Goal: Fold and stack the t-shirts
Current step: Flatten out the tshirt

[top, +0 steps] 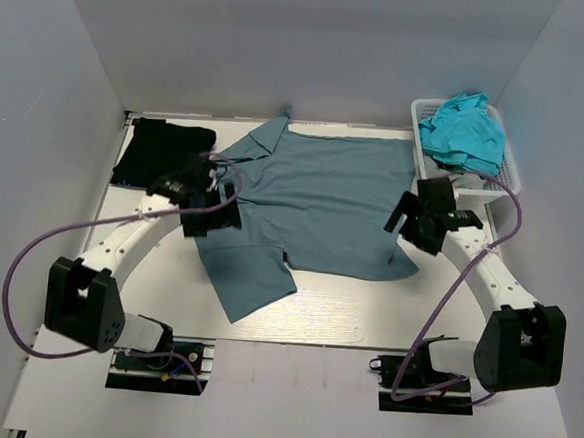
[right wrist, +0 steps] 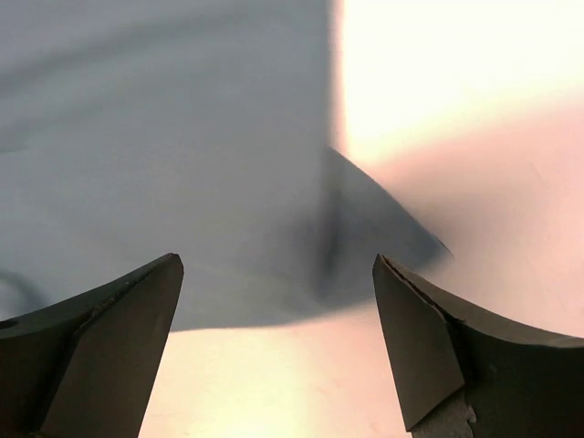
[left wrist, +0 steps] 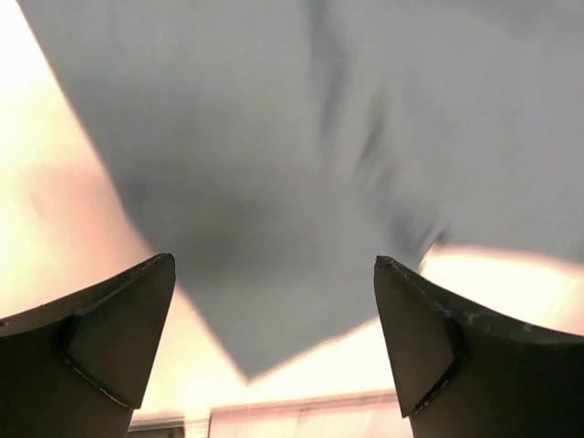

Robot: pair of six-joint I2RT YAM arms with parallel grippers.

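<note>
Slate-blue t-shirt [top: 319, 196] lies spread between the grippers. Left gripper [top: 207, 211] is wide open and empty above the sleeve side. Right gripper [top: 409, 213] is likewise released over the hem corner, likely poised to pinch for folding.

Both arms in inward arcs, left gripper [top: 210, 213] and right gripper [top: 405, 213] each wide open, empty

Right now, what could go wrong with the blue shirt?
The blue shirt lies skewed, one sleeve sticking out, so a fold might come out crooked. The left gripper and right gripper are open over its edges; either could miss the cloth. The right arm's cable loops beside the basket and might snag.
</note>
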